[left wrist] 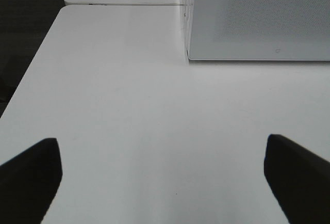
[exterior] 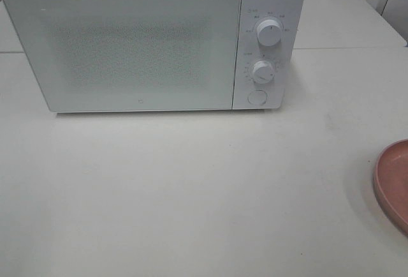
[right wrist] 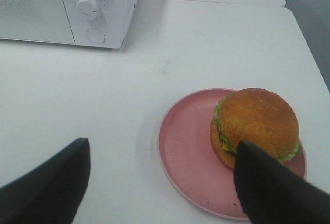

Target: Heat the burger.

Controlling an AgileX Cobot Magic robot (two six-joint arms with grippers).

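Dark fingertips of the right claw (right wrist: 157, 182) are framing the nearest part of the scene, standing wide apart and gripping nothing as they hang over the white worktop (right wrist: 103, 95). Just past them the burger (right wrist: 256, 126) is sitting on a pink plate (right wrist: 185, 146), off-centre toward one side of it, with green lettuce peeking out under a golden-brown bun. From the high view only an edge of that plate (exterior: 394, 181) is showing at the right border, well apart from the microwave (exterior: 127, 41), whose door is looking shut and whose two knobs (exterior: 269, 33) are lined up down its right panel. The left claw (left wrist: 165, 177) is likewise hanging wide open and empty above bare worktop, near the microwave's front left corner. To my eye the burger is going to be soft and stacked, likely to squash or slide apart if pinched, so I would be taking hold of the stiff rim of the plate on the side nearest the right claw and carrying both together, keeping it level. With the door still closed, opening it is looking like the job to do before any carrying.
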